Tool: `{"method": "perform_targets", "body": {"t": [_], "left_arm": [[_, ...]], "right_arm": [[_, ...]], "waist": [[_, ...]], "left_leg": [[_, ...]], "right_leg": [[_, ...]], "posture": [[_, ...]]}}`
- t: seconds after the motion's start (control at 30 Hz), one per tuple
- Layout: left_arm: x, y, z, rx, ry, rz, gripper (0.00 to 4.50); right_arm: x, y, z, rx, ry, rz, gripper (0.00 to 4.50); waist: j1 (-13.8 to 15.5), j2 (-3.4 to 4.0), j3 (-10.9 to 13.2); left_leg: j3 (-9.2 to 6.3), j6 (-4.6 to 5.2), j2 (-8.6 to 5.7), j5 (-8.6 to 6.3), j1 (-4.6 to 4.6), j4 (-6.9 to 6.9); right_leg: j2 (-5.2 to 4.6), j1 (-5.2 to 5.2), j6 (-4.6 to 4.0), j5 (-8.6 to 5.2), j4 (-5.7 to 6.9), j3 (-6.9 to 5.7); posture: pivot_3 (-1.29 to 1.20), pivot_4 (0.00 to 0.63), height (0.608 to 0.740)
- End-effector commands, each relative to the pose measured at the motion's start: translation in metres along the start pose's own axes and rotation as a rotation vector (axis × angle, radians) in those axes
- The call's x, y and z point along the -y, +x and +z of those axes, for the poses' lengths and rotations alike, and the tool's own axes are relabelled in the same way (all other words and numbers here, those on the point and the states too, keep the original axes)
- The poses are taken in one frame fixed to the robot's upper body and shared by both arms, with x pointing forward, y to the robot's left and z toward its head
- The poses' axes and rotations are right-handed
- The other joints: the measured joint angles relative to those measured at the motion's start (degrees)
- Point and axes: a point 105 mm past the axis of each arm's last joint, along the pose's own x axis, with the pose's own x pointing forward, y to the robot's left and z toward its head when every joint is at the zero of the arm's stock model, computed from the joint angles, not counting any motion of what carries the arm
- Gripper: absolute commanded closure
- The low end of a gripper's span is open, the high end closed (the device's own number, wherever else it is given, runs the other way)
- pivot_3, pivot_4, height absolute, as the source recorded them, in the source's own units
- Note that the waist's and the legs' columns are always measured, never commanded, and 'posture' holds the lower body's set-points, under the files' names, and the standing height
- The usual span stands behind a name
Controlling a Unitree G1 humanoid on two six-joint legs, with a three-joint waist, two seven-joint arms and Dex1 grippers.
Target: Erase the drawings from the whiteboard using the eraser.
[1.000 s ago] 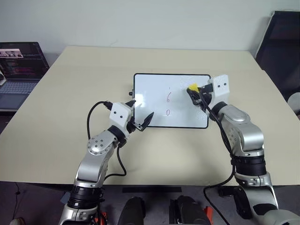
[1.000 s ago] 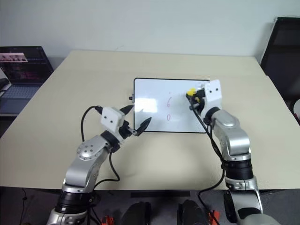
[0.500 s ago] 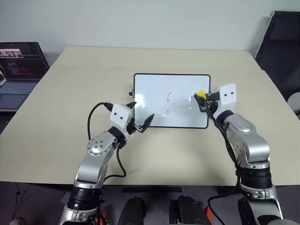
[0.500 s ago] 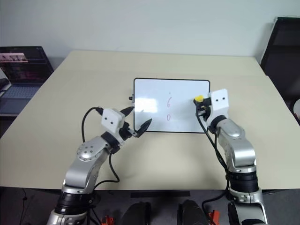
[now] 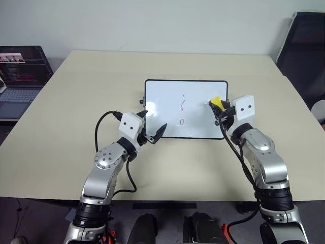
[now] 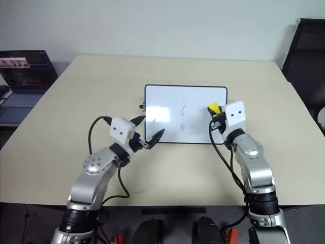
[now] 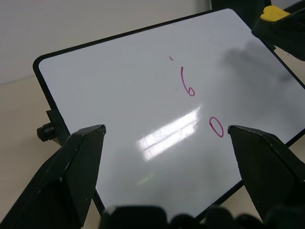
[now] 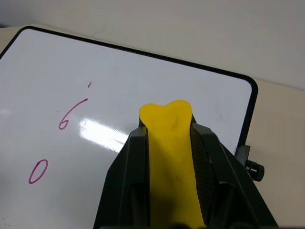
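Nearest, at about 7 o'clock on the table [image 5: 61, 127]: left gripper [image 5: 152, 133], jaws wide apart, nothing in them, pointing at the near left corner of the whiteboard [image 5: 162, 101].

Over at about 4 o'clock: right gripper [image 5: 219, 109], jaws squeezed tight on the eraser [image 5: 216, 102], with the yellow tip poking out past the fingers. Hard to tell if the tip is touching the board or just above its right side, at about 3 o'clock.

In the middle of the board: the drawings [image 5: 182, 113], a pink "6" above a pink "0", with just a tiny dot left at 12 o'clock above the "6".

Step in hand, by the look of it: wiping, with the top mark nearly gone and two marks left. Next move: press the eraser flat and slide it toward 9 o'clock across the "6", then the "0".

Far away at 10 o'clock, off the table: a laptop [image 5: 20, 71], open.
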Motion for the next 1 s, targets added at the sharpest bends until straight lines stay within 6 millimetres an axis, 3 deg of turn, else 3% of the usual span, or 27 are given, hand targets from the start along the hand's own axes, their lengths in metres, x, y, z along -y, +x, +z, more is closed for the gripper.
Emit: {"method": "perform_targets", "body": {"t": [0.03,0.27,0.7,1.0], "left_arm": [[0.000,0.000,0.014,0.054,0.013,0.002,0.00],[0.000,0.001,0.014,0.055,0.012,0.002,0.00],[-0.001,0.000,0.015,0.059,0.014,0.016,0.00],[0.001,-0.004,0.016,0.059,0.013,0.037,0.00]], "right_arm": [[0.000,-0.001,0.008,0.041,-0.021,0.003,3.63],[-0.010,0.011,0.011,0.033,-0.082,0.048,3.63],[-0.044,0.067,0.048,0.156,-0.192,0.188,3.63],[-0.056,0.083,0.047,0.176,-0.252,0.247,3.63]], "waist": [[0.00,0.00,0.00],[-0.06,0.00,0.00],[-0.05,0.00,0.00],[-0.02,0.00,0.00]], "left_leg": [[0.00,0.00,0.00,0.00,0.00,0.00],[0.00,0.00,0.00,0.00,0.01,0.00],[0.01,0.00,0.00,0.00,0.01,0.02],[-0.02,0.00,0.01,0.00,0.00,0.00]], "right_leg": [[0.00,0.00,0.00,0.00,0.00,0.00],[0.00,0.00,0.00,0.00,0.00,0.01],[-0.01,0.00,-0.01,0.01,0.02,-0.01],[-0.03,0.00,-0.02,0.01,0.01,-0.01]], "posture": [[0.00,0.150,0.740],[0.00,0.150,0.740],[0.00,0.150,0.740],[0.00,0.150,0.740]]}}
